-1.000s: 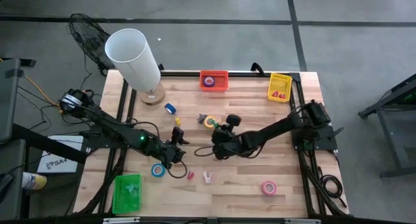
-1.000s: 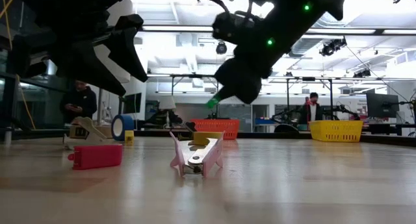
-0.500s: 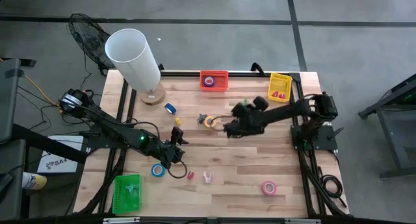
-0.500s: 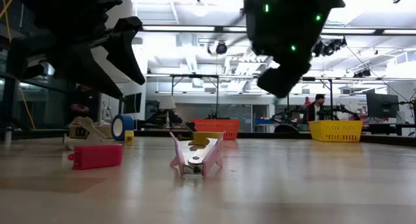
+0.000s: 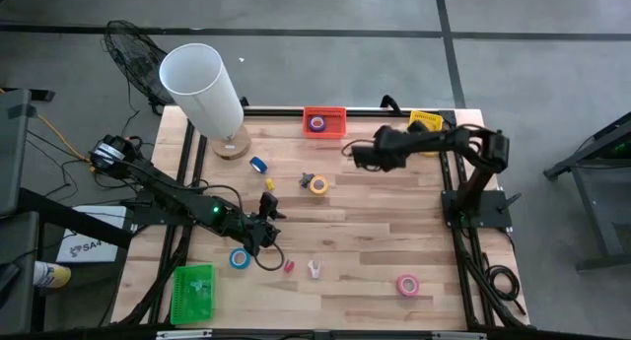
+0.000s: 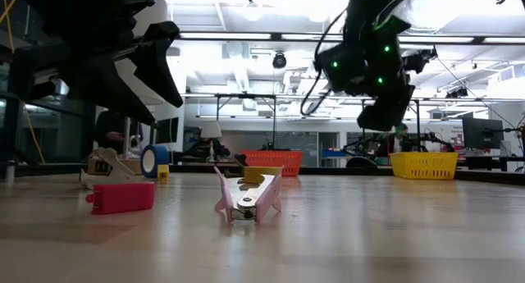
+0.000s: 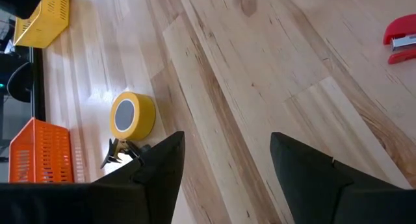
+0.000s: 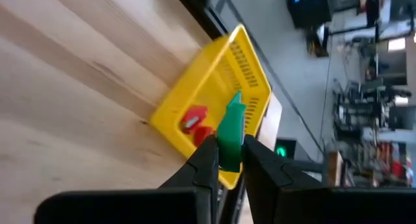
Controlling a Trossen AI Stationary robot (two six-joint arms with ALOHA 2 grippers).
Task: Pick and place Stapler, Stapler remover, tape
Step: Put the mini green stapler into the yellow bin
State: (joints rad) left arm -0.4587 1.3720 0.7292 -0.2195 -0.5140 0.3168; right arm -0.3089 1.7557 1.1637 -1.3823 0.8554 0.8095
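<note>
1. Since the earlier frames the right gripper (image 5: 353, 155) has swung from mid-table toward the far right corner. The left gripper (image 5: 268, 225) has not moved.
2. The right gripper is pinching a small green piece (image 8: 229, 130), probably a small stapler. It looks light, stiff and smooth, so it could slip. It is held low on its body, with the upper end standing free of the fingers.
3. The yellow basket (image 8: 229, 67) lies just ahead of the right gripper, with red items (image 8: 194, 121) already inside. Its raised rim is the edge to clear.
4. The left gripper hangs spread and empty. A blue tape roll (image 5: 239, 258) sits just behind it, and a yellow tape roll (image 7: 132, 115) lies ahead (open bare wood between).
</note>
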